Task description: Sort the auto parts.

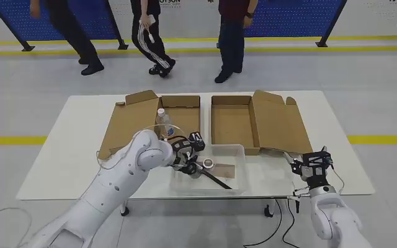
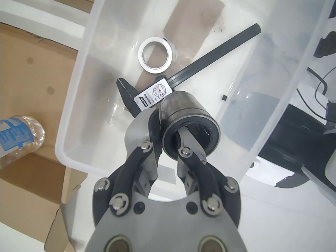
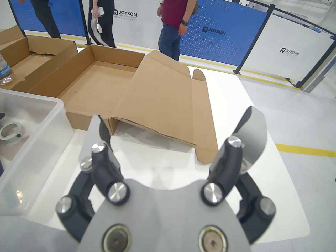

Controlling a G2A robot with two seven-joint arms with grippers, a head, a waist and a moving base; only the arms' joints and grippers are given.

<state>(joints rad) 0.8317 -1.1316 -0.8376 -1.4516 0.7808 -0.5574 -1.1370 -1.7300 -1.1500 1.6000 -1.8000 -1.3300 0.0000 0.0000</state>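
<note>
Holding a short metal cylinder [image 2: 189, 111] in the left gripper [image 2: 169, 129], jaws clenched on its wall, one down the bore and one outside, low over the left part of the clear plastic tub [image 2: 76, 87]. Judging the step in hand as lifting this part out and carrying it to one of the two cardboard boxes behind the tub.

Advising a straight lift first, keeping the cylinder level so as not to let it swing on that thin one-wall hold. Rising above the tub's rim before turning away. Minding the black caliper [image 2: 204, 58] lying just under the cylinder, and the metal ring [image 2: 155, 56] beside it on the tub floor.

Noting a water bottle [image 1: 163, 118] on the left box [image 1: 183, 111], so aiming for cardboard beside it. Seeing the right box [image 1: 232, 124] open-topped, its flap spread toward the right gripper [image 3: 174, 117]. Finding that gripper hovering near the right front corner of the desk [image 1: 68, 149], jaws released and grasping nothing, well apart from the tub. Expecting good room above the boxes and less near the tub walls.
</note>
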